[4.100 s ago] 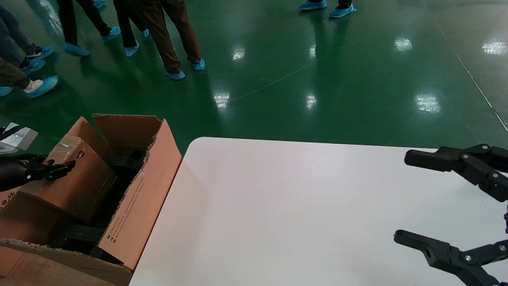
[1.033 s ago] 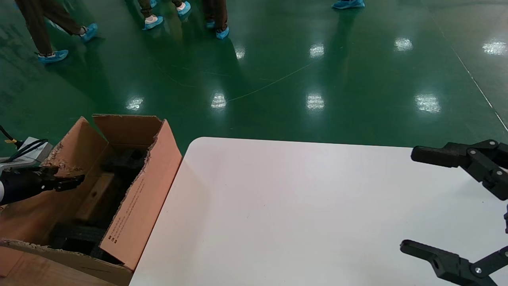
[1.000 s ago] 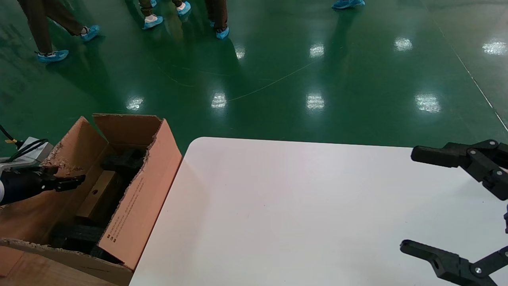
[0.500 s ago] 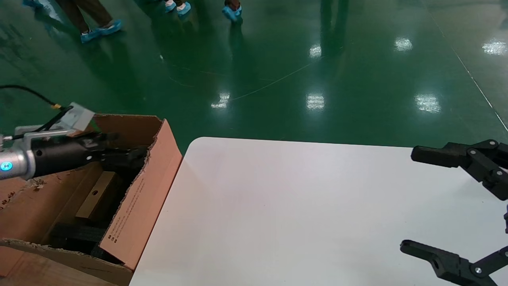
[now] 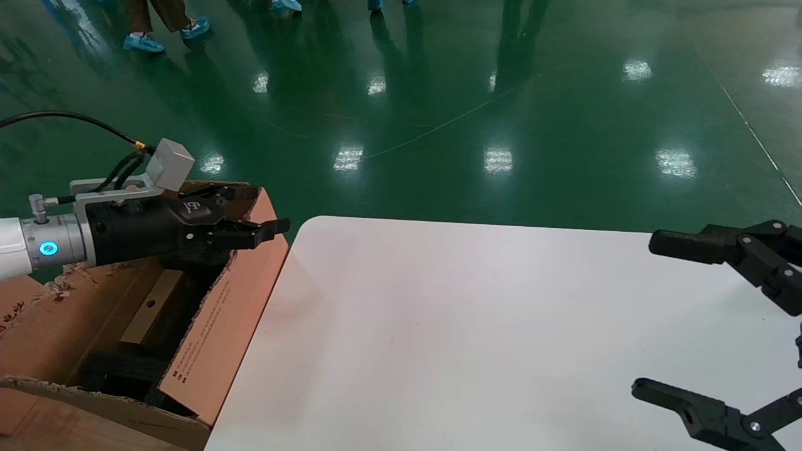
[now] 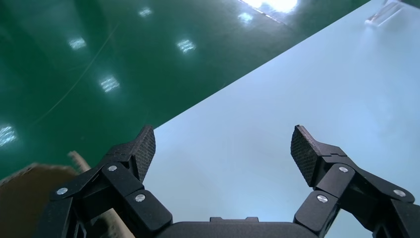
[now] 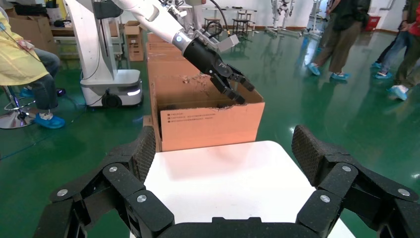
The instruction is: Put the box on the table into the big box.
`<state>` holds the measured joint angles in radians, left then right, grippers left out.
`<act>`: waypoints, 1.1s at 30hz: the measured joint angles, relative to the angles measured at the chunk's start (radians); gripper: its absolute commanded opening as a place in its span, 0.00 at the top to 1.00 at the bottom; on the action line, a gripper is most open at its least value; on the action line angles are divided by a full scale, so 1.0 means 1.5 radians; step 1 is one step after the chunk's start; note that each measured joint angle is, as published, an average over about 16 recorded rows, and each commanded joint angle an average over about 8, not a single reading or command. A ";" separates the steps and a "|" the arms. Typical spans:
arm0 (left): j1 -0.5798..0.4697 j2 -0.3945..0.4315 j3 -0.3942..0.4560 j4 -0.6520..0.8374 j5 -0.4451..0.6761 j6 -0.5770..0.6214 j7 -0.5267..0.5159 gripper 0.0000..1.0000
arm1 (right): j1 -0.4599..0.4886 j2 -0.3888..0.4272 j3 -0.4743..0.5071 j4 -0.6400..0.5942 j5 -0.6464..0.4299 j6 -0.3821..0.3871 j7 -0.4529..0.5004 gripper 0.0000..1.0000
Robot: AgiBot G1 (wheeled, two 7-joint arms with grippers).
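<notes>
The box (image 5: 149, 305), small and flat with a round hole in its narrow face, lies tilted inside the big box (image 5: 216, 332) on black foam, left of the table (image 5: 470, 338). My left gripper (image 5: 263, 213) hovers open and empty above the big box's table-side flap, pointing at the table's corner. The left wrist view shows its fingers spread (image 6: 223, 136) over the white table (image 6: 257, 124). My right gripper (image 5: 644, 313) is parked open over the table's right side, nothing between its fingers (image 7: 223, 136). In the right wrist view, the big box (image 7: 208, 124) sits beyond the table (image 7: 223, 178).
Shiny green floor surrounds the table. People in blue shoe covers (image 5: 144, 42) walk at the far back. In the right wrist view a white robot base (image 7: 106, 74), a seated person in yellow (image 7: 22, 62) and stacked cartons (image 7: 163, 52) stand beyond the big box.
My left gripper let go of the box, which dropped into the big box. It then rose out and swung right toward the table. The right arm barely moved.
</notes>
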<state>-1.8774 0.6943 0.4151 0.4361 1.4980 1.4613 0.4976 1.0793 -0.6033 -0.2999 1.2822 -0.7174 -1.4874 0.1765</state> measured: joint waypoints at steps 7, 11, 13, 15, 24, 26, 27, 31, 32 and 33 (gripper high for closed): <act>0.044 -0.003 -0.009 -0.094 -0.043 0.008 -0.037 0.00 | 0.000 0.000 0.000 0.000 0.000 0.000 0.000 0.00; 0.079 -0.007 -0.015 -0.171 -0.077 0.009 -0.068 0.00 | 0.000 0.000 0.000 0.000 0.000 0.000 0.000 0.00; 0.098 -0.009 -0.018 -0.211 -0.095 0.010 -0.084 0.00 | 0.000 0.000 0.000 0.000 0.000 0.000 0.000 0.00; 0.116 -0.011 -0.021 -0.250 -0.112 0.010 -0.099 0.00 | 0.000 0.000 -0.001 0.000 0.000 0.000 0.000 0.00; 0.200 -0.020 -0.035 -0.428 -0.192 0.013 -0.170 0.00 | 0.000 0.000 -0.001 -0.001 0.000 0.000 0.000 0.62; 0.218 -0.022 -0.038 -0.468 -0.209 0.013 -0.186 0.00 | 0.000 0.000 -0.001 -0.001 0.001 0.000 -0.001 0.78; 0.228 -0.023 -0.039 -0.488 -0.218 0.014 -0.194 0.00 | 0.000 0.000 -0.001 -0.001 0.001 0.000 -0.001 0.82; 0.265 -0.027 -0.045 -0.567 -0.254 0.015 -0.226 0.00 | 0.000 0.000 -0.001 -0.001 0.001 0.000 -0.001 0.90; 0.274 -0.028 -0.047 -0.587 -0.262 0.015 -0.234 0.00 | 0.000 0.000 -0.001 -0.001 0.001 0.000 -0.001 0.90; 0.283 -0.029 -0.049 -0.607 -0.271 0.015 -0.241 0.00 | 0.000 0.000 -0.001 -0.001 0.001 0.000 -0.001 0.90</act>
<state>-1.4529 0.6515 0.3423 -0.4739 1.0914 1.4842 0.1354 1.0800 -0.6028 -0.3017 1.2814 -0.7164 -1.4871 0.1755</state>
